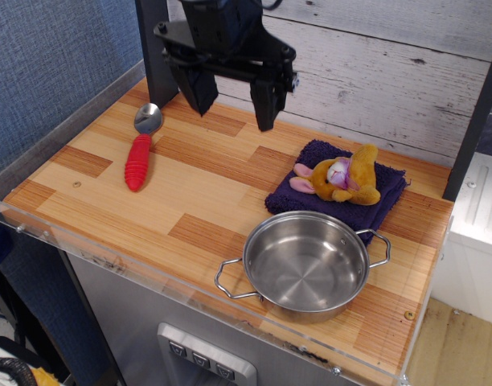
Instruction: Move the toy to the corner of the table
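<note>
One toy [343,178] lies on one purple towel [336,194] at the table's [190,193] far right; one steel pot [307,264] sits just nearer, one spoon [141,147] far left. The gripper [232,106] hangs wide open, empty, above the bare middle planks.

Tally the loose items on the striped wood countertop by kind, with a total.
Plush toys: 1, the golden-brown plush animal with pink ears
Towels: 1, the purple folded towel beneath it
Pots: 1, the two-handled stainless steel pot
Spoons: 1, the red-handled metal spoon
Total: 4
</note>
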`<state>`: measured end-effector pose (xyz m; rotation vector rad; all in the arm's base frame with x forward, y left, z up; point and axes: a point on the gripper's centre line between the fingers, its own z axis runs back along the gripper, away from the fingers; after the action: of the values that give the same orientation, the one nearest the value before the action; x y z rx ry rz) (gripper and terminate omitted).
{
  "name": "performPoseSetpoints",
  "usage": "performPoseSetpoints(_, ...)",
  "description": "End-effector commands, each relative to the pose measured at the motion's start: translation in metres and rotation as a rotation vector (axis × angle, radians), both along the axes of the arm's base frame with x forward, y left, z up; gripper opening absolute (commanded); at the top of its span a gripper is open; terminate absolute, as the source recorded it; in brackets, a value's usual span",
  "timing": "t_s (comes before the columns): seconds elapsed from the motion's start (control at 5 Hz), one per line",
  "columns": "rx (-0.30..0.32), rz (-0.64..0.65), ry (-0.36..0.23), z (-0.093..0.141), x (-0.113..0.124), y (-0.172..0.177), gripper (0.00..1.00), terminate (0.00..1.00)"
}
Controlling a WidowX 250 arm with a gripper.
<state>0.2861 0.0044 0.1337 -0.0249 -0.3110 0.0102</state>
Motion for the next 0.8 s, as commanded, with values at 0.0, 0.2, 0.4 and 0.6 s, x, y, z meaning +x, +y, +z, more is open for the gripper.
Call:
performPoseSetpoints(0.0, -0.002, -0.071, -0.088, 0.022, 0.059, -0.03, 1.0, 0.0)
performPoseSetpoints(0.2, -0.009, -0.117, -0.102, 0.02, 0.076, -0.049, 1.0, 0.0)
performPoseSetpoints(0.4, -0.001, -0.206, -0.066, 0.006, 0.078, -0.067, 1.0, 0.0)
performPoseSetpoints(0.6, 0.049, -0.286, -0.005, -0.015, 0.069, -0.076, 1.0, 0.0)
